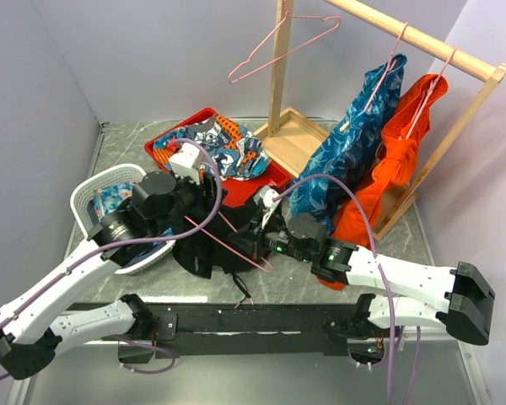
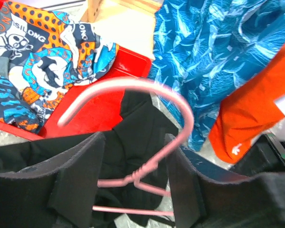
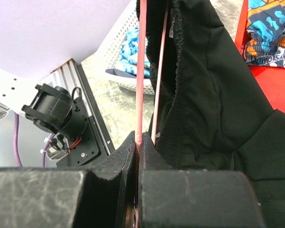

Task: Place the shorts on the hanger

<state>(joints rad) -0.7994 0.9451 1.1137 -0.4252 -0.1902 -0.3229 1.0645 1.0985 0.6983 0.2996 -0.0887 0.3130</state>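
I read the overhead view as evenly and diffusely lit. The walls are bright without hotspots, and shadows on the desk are soft. The shorts show as a black mass with little detail. In the left wrist view, the left gripper fingers are dark and defocused, and the patterned cloth beyond is sharper. In the right wrist view, the right gripper blurs at close range, while the shorts' stitching and the hanger wire stay crisp.
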